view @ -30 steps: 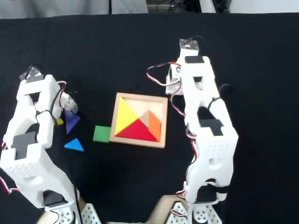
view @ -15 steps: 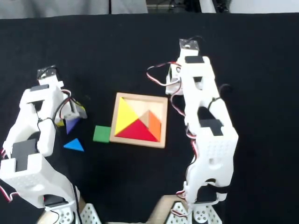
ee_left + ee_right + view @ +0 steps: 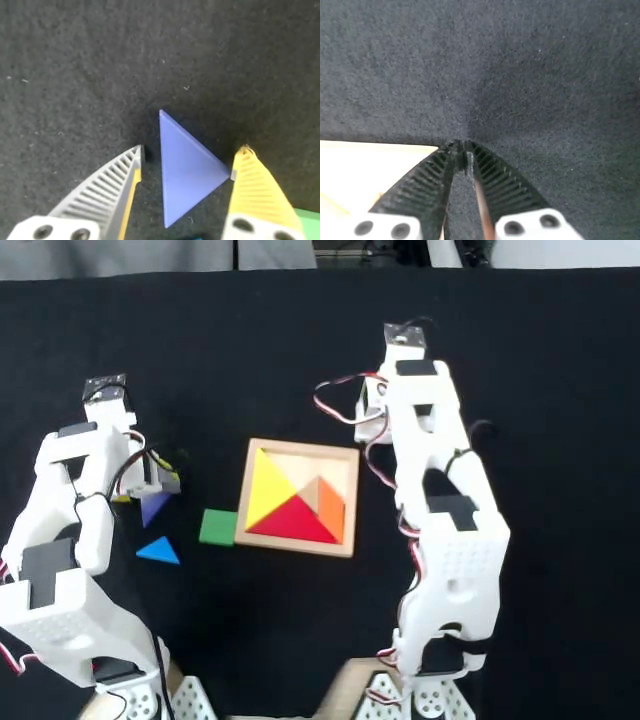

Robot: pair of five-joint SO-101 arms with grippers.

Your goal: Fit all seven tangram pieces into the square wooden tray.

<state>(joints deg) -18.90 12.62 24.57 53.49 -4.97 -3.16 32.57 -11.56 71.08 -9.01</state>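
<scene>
Now the left arm (image 3: 70, 455) has shifted only slightly, at the left side of the tabletop. That puts the left end effector (image 3: 192, 148) low over the purple triangle (image 3: 186, 170). Its two fingers are wide apart, one on each side of the triangle, and they are not squeezing it yet. The right arm (image 3: 455, 550) has not moved at all. The right end effector (image 3: 465, 150) is closed with nothing in it, just beside a corner of the tray (image 3: 305, 447).

I think the purple triangle is the next piece to be picked up. The tray holds a yellow triangle (image 3: 262, 490), a red triangle (image 3: 295, 520) and an orange parallelogram (image 3: 332, 510), so the job looks about half done. The green square (image 3: 217, 527) lies outside, touching the tray's side. The blue triangle (image 3: 158, 551) lies near the square but apart from it.

Everything rests on a tabletop (image 3: 520, 360) covered in black cloth. Behind it is a thin pale strip of room, too small to make out.
</scene>
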